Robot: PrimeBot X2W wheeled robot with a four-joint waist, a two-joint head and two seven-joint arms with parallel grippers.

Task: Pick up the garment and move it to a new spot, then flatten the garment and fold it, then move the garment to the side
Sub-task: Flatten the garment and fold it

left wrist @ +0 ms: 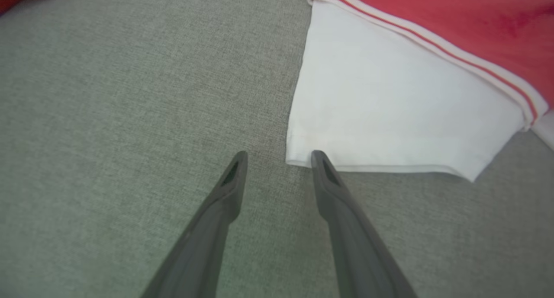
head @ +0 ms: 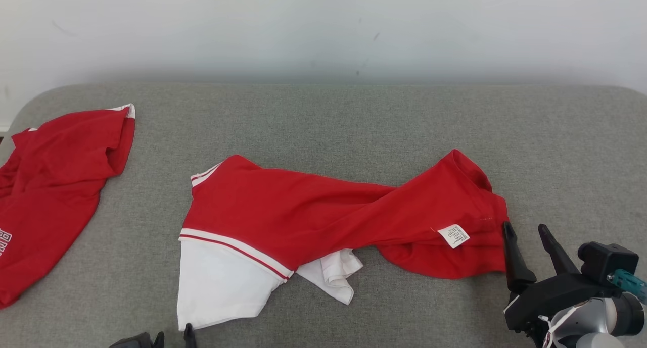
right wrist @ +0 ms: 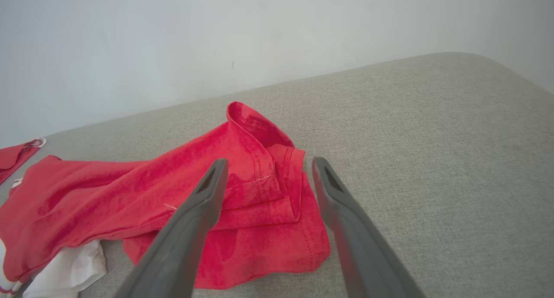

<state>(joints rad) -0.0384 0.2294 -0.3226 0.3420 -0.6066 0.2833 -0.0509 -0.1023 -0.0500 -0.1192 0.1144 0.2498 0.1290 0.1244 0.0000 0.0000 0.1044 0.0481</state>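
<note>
On the grey fabric surface (head: pixel 354 115), a crumpled red-and-white T-shirt (head: pixel 303 211) lies, left gripper (left wrist: pixel 279 155) parted at its white sleeve (left wrist: pixel 389 107) corner, right gripper (right wrist: pixel 270 161) parted over its red hem (right wrist: pixel 277 237).

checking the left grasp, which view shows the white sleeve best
The left wrist view: the white sleeve is close, its near corner at the tips of the left gripper. The head view shows it whole but smaller. The right wrist view has white cloth at its lower left, maybe the sleeve.

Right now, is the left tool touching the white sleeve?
Cannot tell. Left wrist view: one left tool fingertip overlaps the white sleeve corner; height above it unclear.
</note>
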